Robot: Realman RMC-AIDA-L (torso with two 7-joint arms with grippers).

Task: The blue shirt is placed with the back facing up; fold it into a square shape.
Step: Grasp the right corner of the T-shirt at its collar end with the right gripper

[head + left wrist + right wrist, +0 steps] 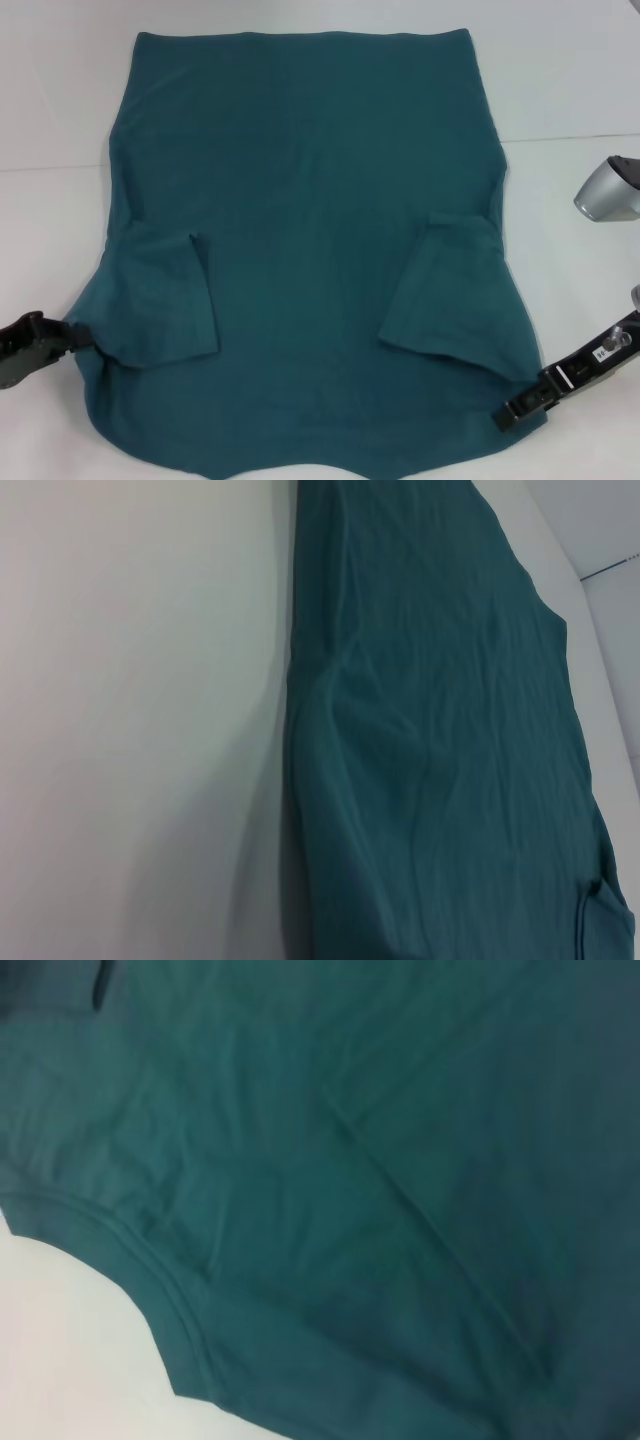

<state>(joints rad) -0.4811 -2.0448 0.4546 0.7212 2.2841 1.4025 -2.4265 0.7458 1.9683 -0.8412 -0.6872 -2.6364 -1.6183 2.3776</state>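
A dark teal-blue short-sleeved cotton shirt (310, 230) lies spread flat on the white table (570, 90), its plain side up and its straight hem at the far edge of the head view. Both short sleeves are folded inward onto the body, one on the left (165, 295) and one on the right (440, 285), each lying as a slanted flap. The near edge of the shirt curves along the bottom of the head view. The black left gripper (75, 335) sits at the shirt's near-left edge, touching the fabric beside the folded sleeve; its fingers are clamped on the cloth. The black right gripper (515, 408) sits at the near-right edge, its tip meeting the fabric; the state of its fingers cannot be told. The wrist views show only wrinkled teal cloth and bare white table.
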